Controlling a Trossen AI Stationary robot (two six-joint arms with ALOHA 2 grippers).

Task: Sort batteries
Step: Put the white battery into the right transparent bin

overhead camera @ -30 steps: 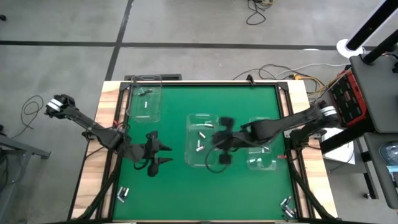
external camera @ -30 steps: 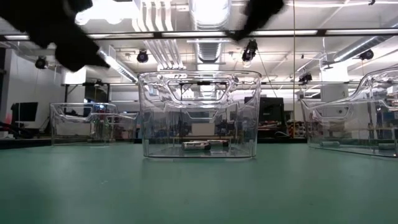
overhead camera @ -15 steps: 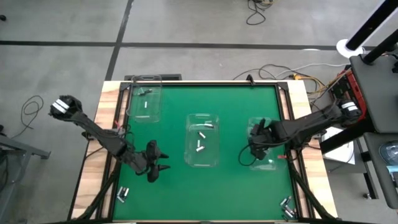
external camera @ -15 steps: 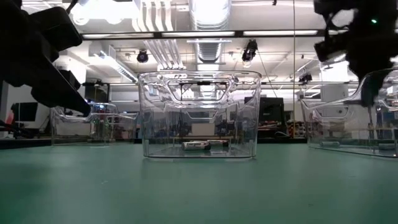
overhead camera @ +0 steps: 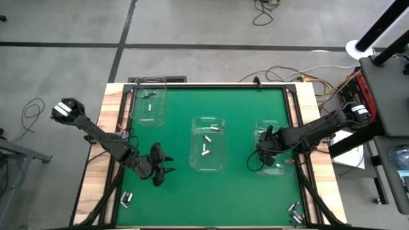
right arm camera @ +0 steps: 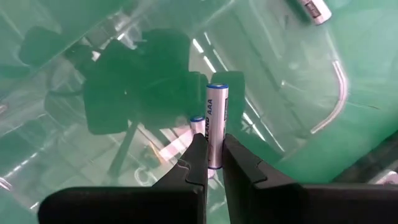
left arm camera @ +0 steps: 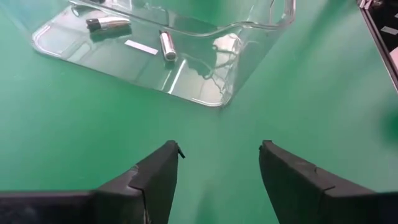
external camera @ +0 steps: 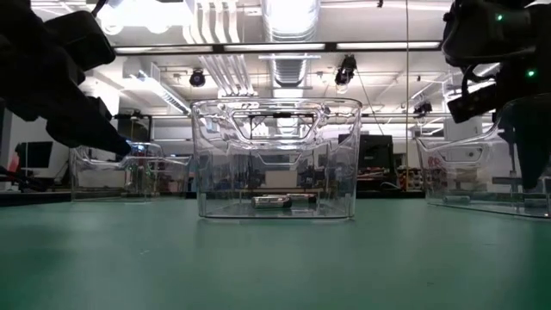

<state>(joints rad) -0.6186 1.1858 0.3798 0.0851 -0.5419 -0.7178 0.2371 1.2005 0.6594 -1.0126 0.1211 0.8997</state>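
High view: right claw (overhead camera: 263, 148) sits over the right-hand clear bin (overhead camera: 276, 167) at the picture's right of centre; half a second back it stood almost in the same spot, a second back it was over the middle bin (overhead camera: 209, 144). So the carry across is done. Left claw (overhead camera: 161, 174) hangs low left of centre over bare green bench (overhead camera: 185, 195), barely shifted. Loose batteries (overhead camera: 126, 200) lie at the lower left corner, more at the lower right (overhead camera: 295, 211); three in the middle bin, some in the upper-left bin (overhead camera: 149, 102).

Low view: middle bin in centre frame, batteries on its floor (external camera: 284, 201). Right arm dark at upper right, over the right bin.

Left wrist view: left claw (left arm camera: 217, 155) spread wide, nothing between the fingers, a bin with batteries ahead (left arm camera: 166, 45).

Right wrist view: right claw (right arm camera: 212, 163) pinching an AAA battery (right arm camera: 216, 122) upright, over the bin's clear floor, another cell (right arm camera: 198, 126) below. Judgement: release into this bin looks next.
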